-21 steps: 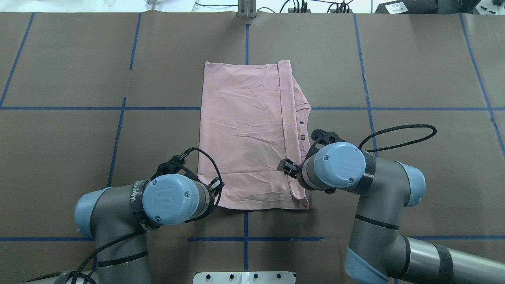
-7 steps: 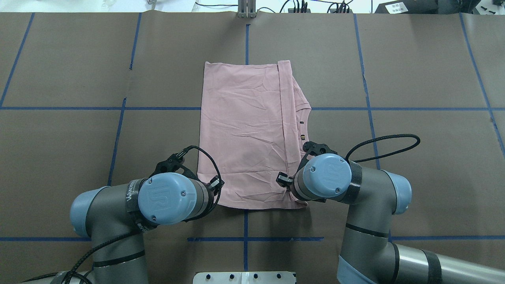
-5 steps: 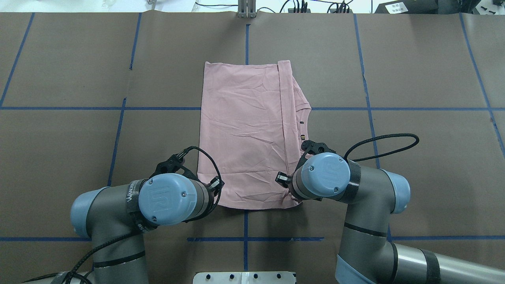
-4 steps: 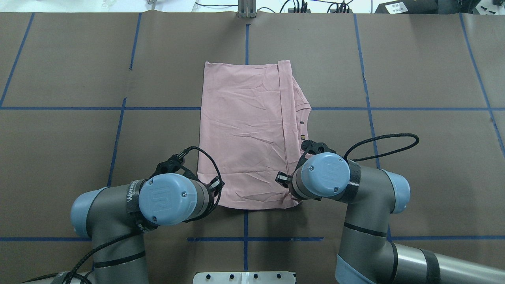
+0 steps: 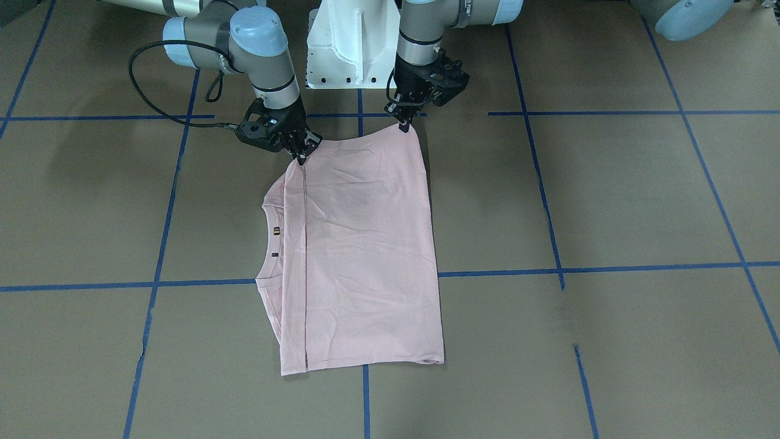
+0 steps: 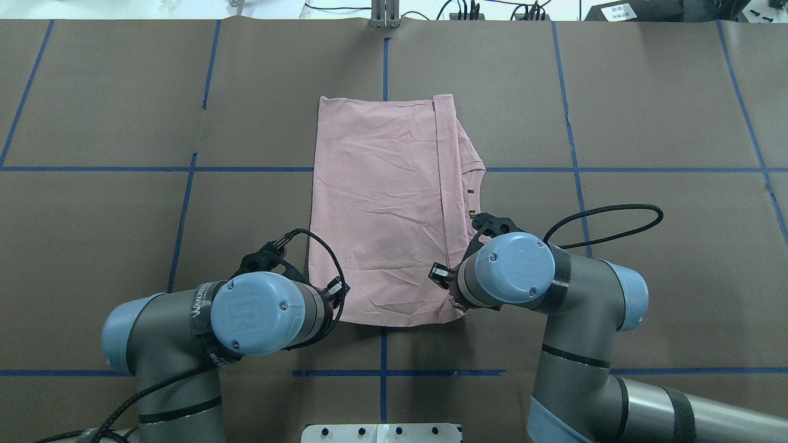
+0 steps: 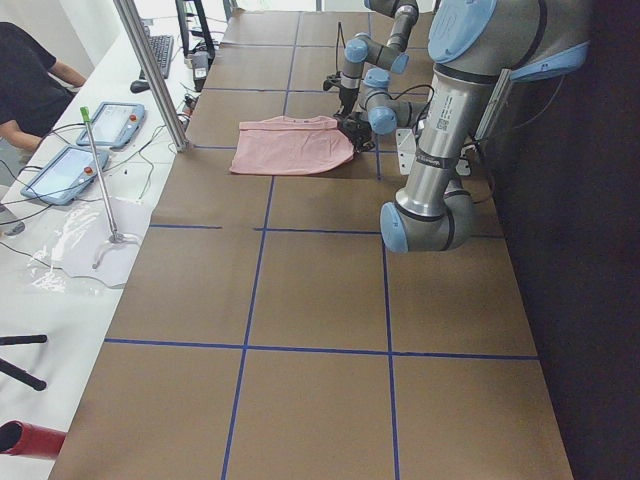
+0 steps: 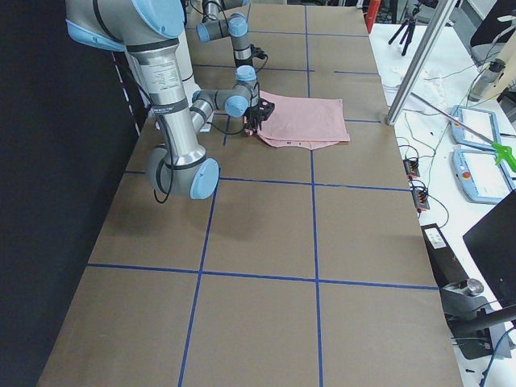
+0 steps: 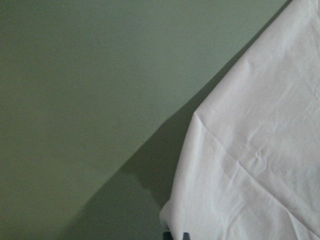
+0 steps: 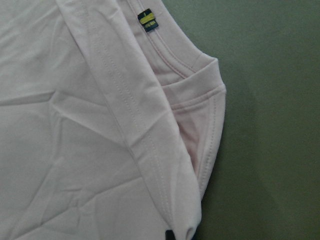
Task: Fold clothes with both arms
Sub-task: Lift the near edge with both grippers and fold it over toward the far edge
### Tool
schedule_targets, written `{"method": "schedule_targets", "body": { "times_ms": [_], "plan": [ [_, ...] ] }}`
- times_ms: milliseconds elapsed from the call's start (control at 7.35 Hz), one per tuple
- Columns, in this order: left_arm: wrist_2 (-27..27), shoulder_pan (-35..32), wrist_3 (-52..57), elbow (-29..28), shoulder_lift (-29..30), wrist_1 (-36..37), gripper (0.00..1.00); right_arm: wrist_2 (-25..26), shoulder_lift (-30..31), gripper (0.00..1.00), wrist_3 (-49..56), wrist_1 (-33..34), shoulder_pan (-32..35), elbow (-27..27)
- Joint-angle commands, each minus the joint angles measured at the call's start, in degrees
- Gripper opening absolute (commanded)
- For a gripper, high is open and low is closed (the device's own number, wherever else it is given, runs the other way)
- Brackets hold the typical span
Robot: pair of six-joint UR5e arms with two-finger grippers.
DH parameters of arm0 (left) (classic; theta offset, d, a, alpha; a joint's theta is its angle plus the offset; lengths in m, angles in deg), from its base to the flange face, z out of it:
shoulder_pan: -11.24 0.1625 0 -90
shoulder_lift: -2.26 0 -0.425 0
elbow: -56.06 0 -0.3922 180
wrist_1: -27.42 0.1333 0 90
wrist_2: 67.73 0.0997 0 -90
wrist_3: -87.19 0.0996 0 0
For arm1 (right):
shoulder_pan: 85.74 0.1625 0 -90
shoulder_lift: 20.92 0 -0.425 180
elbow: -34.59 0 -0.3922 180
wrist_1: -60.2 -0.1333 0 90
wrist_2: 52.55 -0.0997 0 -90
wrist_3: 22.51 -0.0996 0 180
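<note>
The pale pink T-shirt [image 5: 365, 244] lies folded into a tall rectangle at the table's middle [image 6: 381, 203], print hidden, neck tag [image 10: 146, 21] showing at the collar. My left gripper [image 5: 403, 126] is shut on the shirt's near corner on my left side, and the corner hangs raised over its shadow in the left wrist view [image 9: 250, 175]. My right gripper [image 5: 300, 158] is shut on the near corner on my right, by the folded-over sleeve edge [image 10: 150, 150]. In the overhead view both grippers are hidden under their wrists.
The white pedestal base [image 5: 347, 42] stands just behind the shirt's near edge. Blue tape lines [image 6: 381, 373] cross the brown table cover. A metal post [image 6: 385, 15] stands at the far edge. Tablets [image 7: 65, 170] and an operator [image 7: 30, 85] are beyond the far side.
My right gripper moved in onto the shirt's near right corner and closed on it. My left arm shifted slightly back, its gripper staying at the near left corner.
</note>
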Motion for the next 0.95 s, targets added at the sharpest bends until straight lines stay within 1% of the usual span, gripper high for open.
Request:
{"method": "schedule_targets", "body": {
  "times_ms": [0, 136, 272, 408, 544, 817],
  "plan": [
    [0.0, 1.4, 0.0, 5.0, 0.1, 5.0, 0.00, -2.2, 2.1, 0.00, 0.0, 0.0, 0.2, 4.3],
    [0.0, 3.7, -0.1, 6.8, -0.1, 6.9, 0.00, -2.8, 4.3, 0.00, -0.1, 0.0, -0.1, 7.7],
    [0.0, 5.1, -0.1, 8.2, -0.2, 7.2, 0.00, -4.0, 6.8, 0.00, -0.1, 0.1, -0.7, 11.4],
    [0.0, 5.5, -0.1, 9.9, -0.4, 9.1, 0.00, -6.5, 8.5, 0.00, -0.2, 0.1, -0.8, 14.1],
    [0.0, 5.5, -0.1, 12.4, -0.4, 10.8, 0.00, -7.4, 8.2, 0.00, -0.3, 0.1, -1.0, 15.1],
    [-0.1, 5.2, 1.1, 12.1, -0.2, 10.4, 0.00, -6.8, 7.3, 0.00, 0.1, -0.1, -1.2, 14.3]
  ]
}}
